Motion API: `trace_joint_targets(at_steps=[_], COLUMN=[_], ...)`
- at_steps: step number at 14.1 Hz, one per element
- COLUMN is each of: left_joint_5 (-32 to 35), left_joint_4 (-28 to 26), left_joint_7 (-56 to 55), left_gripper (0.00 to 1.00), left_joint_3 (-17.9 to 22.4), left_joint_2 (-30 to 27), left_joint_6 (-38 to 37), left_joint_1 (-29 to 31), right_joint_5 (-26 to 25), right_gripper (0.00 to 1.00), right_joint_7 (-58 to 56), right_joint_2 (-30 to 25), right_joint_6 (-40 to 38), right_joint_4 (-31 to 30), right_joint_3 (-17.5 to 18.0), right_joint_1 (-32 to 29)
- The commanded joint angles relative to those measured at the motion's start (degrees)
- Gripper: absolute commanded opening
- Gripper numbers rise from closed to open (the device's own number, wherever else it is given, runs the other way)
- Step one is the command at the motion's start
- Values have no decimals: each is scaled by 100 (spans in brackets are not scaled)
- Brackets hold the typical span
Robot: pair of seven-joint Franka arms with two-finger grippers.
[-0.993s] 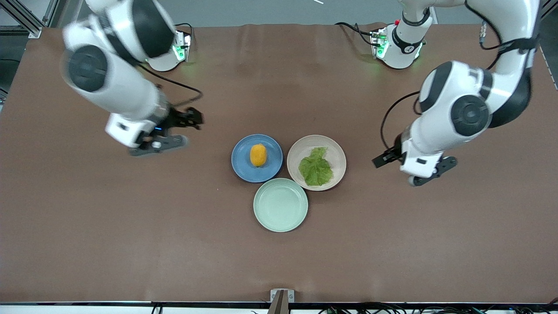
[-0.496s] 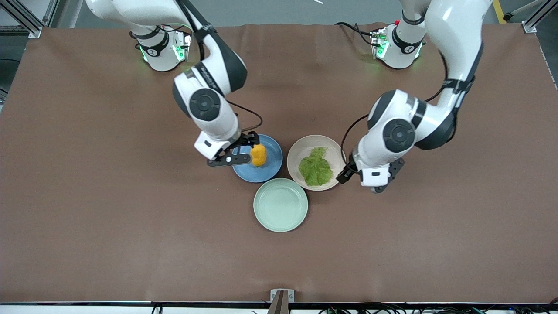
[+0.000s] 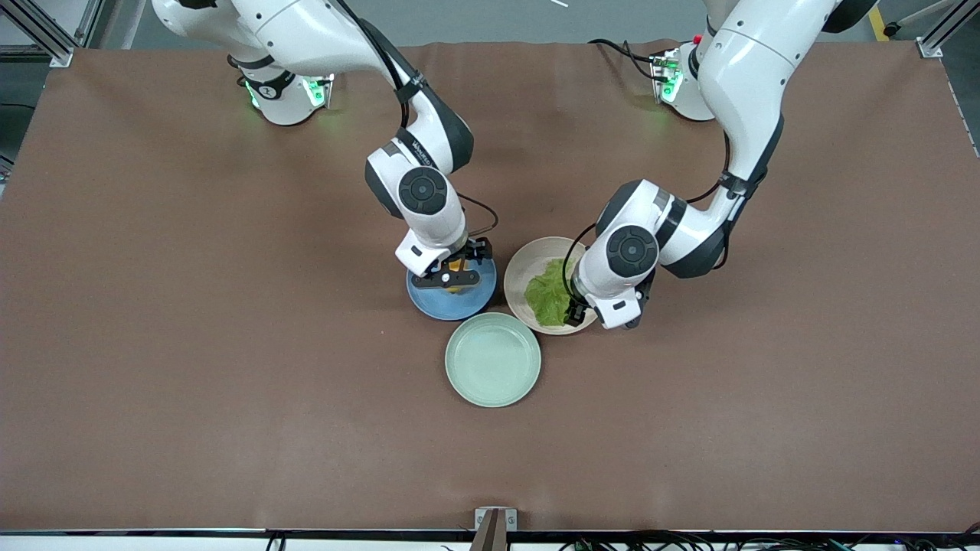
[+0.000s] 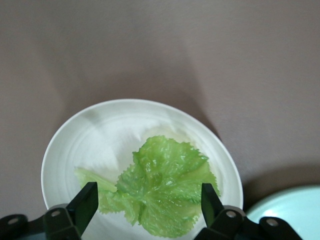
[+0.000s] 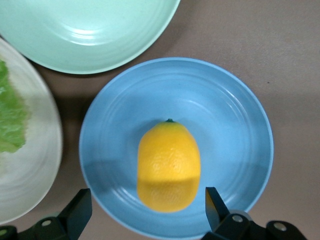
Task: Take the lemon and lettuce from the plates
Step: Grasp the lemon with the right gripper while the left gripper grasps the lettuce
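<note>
Over blue plate [image 3: 433, 301]: right claw [image 3: 453, 274] wide astride lemon [image 5: 169, 166]. Left claw [image 3: 579, 312] wide over lettuce [image 4: 160, 186], cream plate [image 4: 100, 131].

Lemon and lettuce, each lying on its own plate.
The lemon [image 5: 169, 166], oval and orange-yellow with a small dark tip, lies on its side in the middle of the blue plate [image 5: 235, 120]. The lettuce [image 4: 162, 187], a flat crinkled green leaf with ragged edges, lies on the cream plate [image 4: 100, 135], just beside the blue one toward the left arm's end of the worktop.
</note>
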Motion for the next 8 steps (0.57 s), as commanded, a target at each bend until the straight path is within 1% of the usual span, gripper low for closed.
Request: trace_joint_targets(at_steps=[1, 3, 5, 6, 8], left_joint_5=[132, 141, 132, 132, 132], left_joint_4=[42, 42, -63, -81, -99], left_joint_7=[-778, -1157, -1308, -1352, -1361], left_gripper=[86, 82, 79, 78, 73], left_joint_3=[31, 31, 31, 31, 31], left_joint_2=[110, 189, 198, 207, 277], left_joint_6=[21, 21, 12, 12, 12], left_joint_1=[-163, -225, -243, -252, -252], right_joint_5=[52, 52, 52, 52, 52], right_gripper=[100, 100, 99, 92, 72], right_joint_7=[66, 118, 188, 189, 189], right_joint_2=[-20, 68, 191, 243, 288], right_joint_6=[240, 327, 494, 530, 539], right_joint_4=[-239, -212, -212, -204, -195], right_joint_3=[-54, -54, -54, -54, -54], right_joint_1=[-12, -21, -12, -12, 14])
